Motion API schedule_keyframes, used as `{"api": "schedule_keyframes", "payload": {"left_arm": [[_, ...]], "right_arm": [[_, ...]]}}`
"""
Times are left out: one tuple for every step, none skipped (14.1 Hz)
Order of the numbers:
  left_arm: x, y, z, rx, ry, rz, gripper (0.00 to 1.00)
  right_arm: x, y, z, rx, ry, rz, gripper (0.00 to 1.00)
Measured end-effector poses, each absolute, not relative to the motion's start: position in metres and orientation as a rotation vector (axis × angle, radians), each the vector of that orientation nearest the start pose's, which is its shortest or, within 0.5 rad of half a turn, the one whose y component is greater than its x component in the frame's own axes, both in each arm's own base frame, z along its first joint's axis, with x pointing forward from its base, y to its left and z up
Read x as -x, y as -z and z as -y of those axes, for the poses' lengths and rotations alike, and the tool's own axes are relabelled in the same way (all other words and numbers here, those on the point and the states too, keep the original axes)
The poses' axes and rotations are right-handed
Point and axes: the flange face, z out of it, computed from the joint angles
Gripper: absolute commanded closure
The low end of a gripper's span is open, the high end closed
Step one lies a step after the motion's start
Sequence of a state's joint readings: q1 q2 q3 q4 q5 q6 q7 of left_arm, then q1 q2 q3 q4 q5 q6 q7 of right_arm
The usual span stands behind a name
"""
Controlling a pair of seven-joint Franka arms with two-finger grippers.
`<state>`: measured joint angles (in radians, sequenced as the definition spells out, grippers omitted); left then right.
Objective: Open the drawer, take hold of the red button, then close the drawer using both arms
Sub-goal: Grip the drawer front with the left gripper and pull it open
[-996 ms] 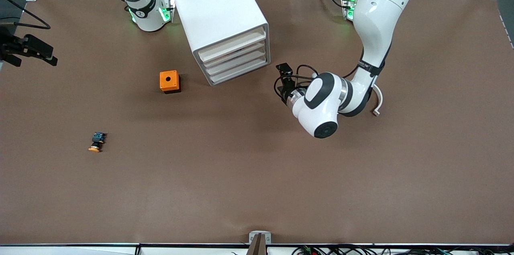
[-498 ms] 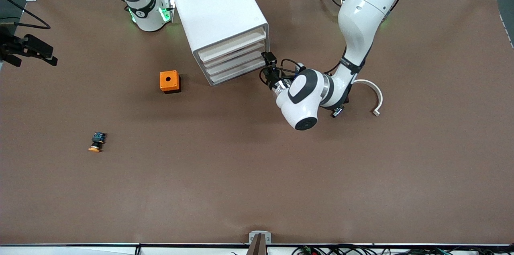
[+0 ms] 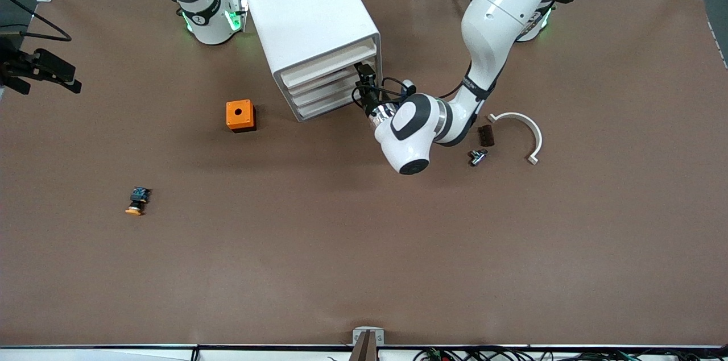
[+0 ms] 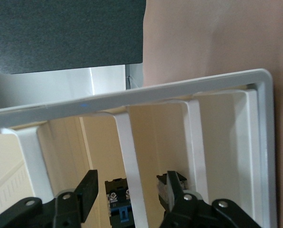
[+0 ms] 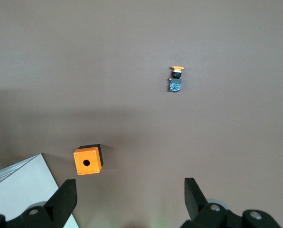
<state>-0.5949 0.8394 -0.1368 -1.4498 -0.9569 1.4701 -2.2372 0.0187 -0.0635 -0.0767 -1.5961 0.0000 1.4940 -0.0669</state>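
Counter (image 3: 364,247) carries a big white cabinet (image 3: 307,20) with the drawer (image 3: 330,63) on top, still closed. The left tool (image 4: 130,190) sits right at the cabinet's drawer fronts, fingers spread wide and empty. Through the front a black-and-blue part shows inside; whether it is the button is unclear. The right tool (image 5: 129,199) waits, wide open, high over the table's left edge. Nearer the front camera lies the orange-capped button (image 3: 136,200).
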Motion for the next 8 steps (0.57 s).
{"api": "schedule_keyframes", "payload": {"left_arm": [[-0.431,-0.203,0.496,1.269,-1.369,1.694,0.53],[-0.429,-0.203,0.498,1.266,-1.365,1.692,0.59],[-0.427,-0.203,0.500,1.264,-1.359,1.690,0.62],[-0.424,-0.203,0.502,1.266,-1.354,1.688,0.62],[-0.422,-0.203,0.504,1.268,-1.351,1.686,0.62],[-0.421,-0.203,0.505,1.269,-1.349,1.684,0.63],[-0.419,-0.203,0.507,1.271,-1.345,1.681,0.74],[-0.417,-0.203,0.509,1.271,-1.341,1.681,0.83]], "right_arm": [[-0.526,-0.640,0.032,3.134,-0.060,0.014,0.00],[-0.526,-0.640,0.032,3.134,-0.060,0.014,0.00],[-0.526,-0.640,0.032,3.134,-0.060,0.014,0.00],[-0.526,-0.640,0.032,3.134,-0.060,0.013,0.00],[-0.526,-0.640,0.032,3.134,-0.060,0.012,0.00],[-0.526,-0.640,0.033,3.134,-0.060,0.012,0.00],[-0.526,-0.640,0.033,3.134,-0.060,0.012,0.00],[-0.526,-0.640,0.033,3.134,-0.060,0.012,0.00]]}}
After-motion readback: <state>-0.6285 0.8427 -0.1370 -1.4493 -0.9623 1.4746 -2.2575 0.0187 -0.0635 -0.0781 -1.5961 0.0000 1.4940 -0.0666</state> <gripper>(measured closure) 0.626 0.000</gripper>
